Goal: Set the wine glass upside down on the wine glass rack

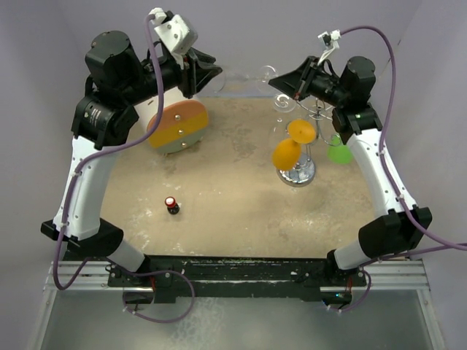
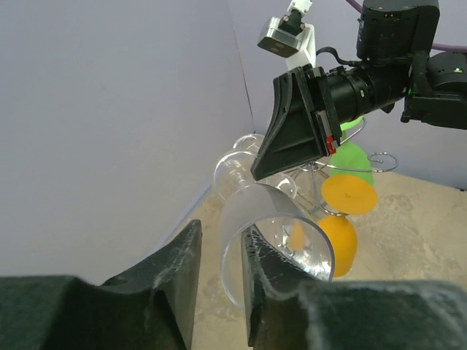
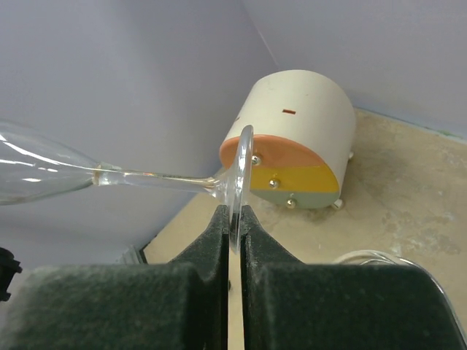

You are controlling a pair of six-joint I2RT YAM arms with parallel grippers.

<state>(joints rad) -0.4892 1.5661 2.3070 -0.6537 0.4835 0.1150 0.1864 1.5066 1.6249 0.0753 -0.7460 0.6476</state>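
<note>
The glass (image 1: pixel 244 75) lies sideways in the air at the far edge of the surface, just left of the rack (image 1: pixel 300 173), spanning both tools. The right tool (image 3: pixel 233 215) is clamped on the edge of its foot. The left tool (image 2: pixel 221 240) stands parted astride the bowl's wall, gripping nothing. A pinch on so thin an edge could pivot, so I'd back the left tool straight off, then swing slowly, bowl down, toward a free loop. The glass is clear, long-stemmed, tulip-bowled and apparently empty.
</note>
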